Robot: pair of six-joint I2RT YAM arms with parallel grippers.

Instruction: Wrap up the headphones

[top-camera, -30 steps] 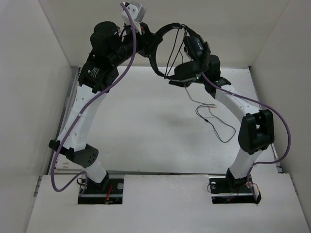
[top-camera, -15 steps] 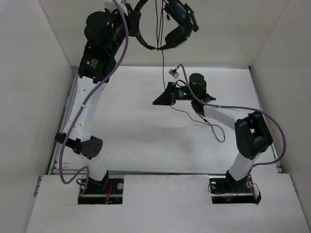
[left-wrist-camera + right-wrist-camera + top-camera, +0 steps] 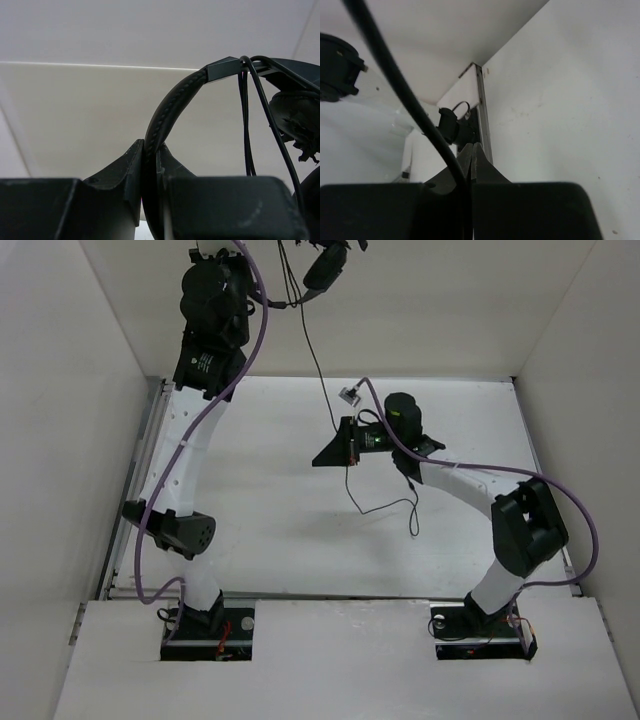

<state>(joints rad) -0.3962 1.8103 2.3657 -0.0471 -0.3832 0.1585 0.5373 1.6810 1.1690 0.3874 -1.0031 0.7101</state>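
Note:
The black headphones (image 3: pixel 325 265) hang high at the top edge of the top view, partly cut off. My left gripper (image 3: pixel 150 155) is shut on the padded headband (image 3: pixel 172 102); an earcup (image 3: pixel 300 120) shows at the right. The thin black cord (image 3: pixel 318 365) drops from the headset to my right gripper (image 3: pixel 328 455), which is shut on the cord (image 3: pixel 410 95) above the table. The rest of the cord trails over the table to its loose end (image 3: pixel 413 530). The plug tips are too small to make out.
White walls close in the white table (image 3: pixel 250 530) on the left, back and right. A metal rail (image 3: pixel 135 490) runs along the left edge. The right arm (image 3: pixel 470 480) stretches low across the table's right half.
My left arm has lifted the headphones higher, nearly out of the top view. The cord now hangs straighter down to my right gripper, and the loose part on the table has drawn leftward.

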